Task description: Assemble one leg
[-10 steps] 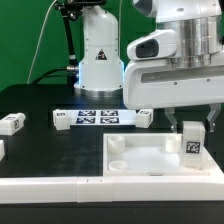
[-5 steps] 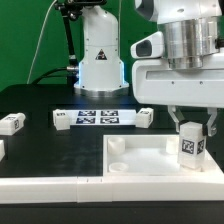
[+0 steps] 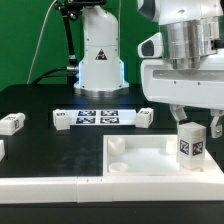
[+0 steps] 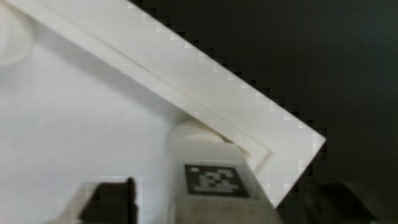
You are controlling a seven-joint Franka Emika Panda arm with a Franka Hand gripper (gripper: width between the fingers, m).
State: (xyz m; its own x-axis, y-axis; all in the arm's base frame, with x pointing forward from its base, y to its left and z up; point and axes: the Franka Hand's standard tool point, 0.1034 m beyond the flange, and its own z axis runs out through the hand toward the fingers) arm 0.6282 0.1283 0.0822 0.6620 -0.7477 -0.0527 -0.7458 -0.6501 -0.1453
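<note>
The leg [image 3: 191, 144] is a small white block with a square tag on its face. It stands upright in the corner of the large white square panel [image 3: 140, 162] at the exterior view's right. My gripper [image 3: 196, 123] hangs just above it, open, with a finger to each side of the leg's top and not touching it. In the wrist view the leg [image 4: 215, 172] stands between my two dark fingers [image 4: 111, 201], with a gap on both sides, against the panel's raised rim [image 4: 199, 78].
The marker board [image 3: 100, 118] lies behind the panel. Another small white block [image 3: 12, 123] lies at the exterior view's left, and a further white piece [image 3: 2, 150] shows at that edge. A white robot base [image 3: 100, 50] stands at the back.
My gripper has opened wider just above the leg's top. The leg has stayed upright in the panel's corner.
</note>
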